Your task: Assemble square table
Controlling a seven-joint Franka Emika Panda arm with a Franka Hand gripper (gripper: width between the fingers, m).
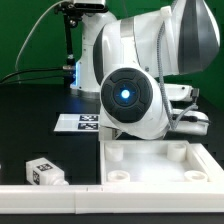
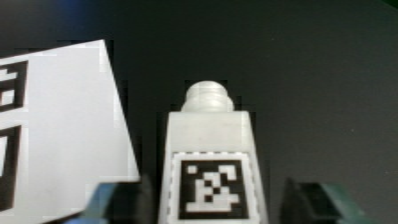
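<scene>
Fingers (image 2: 334,205) stand apart, flanking the table leg (image 2: 214,160) without pinching it yet; note its long axis runs square to your closing line, peg end outward.

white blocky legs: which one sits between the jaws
The white blocky leg in the wrist view, flanked by both jaws; the other leg lies at the exterior view's left.

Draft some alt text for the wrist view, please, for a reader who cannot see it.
A white table leg with a black-and-white tag and a rounded peg at its end lies on a black tabletop, between the open fingers of the gripper. A white marker board with tags lies beside it.
</scene>
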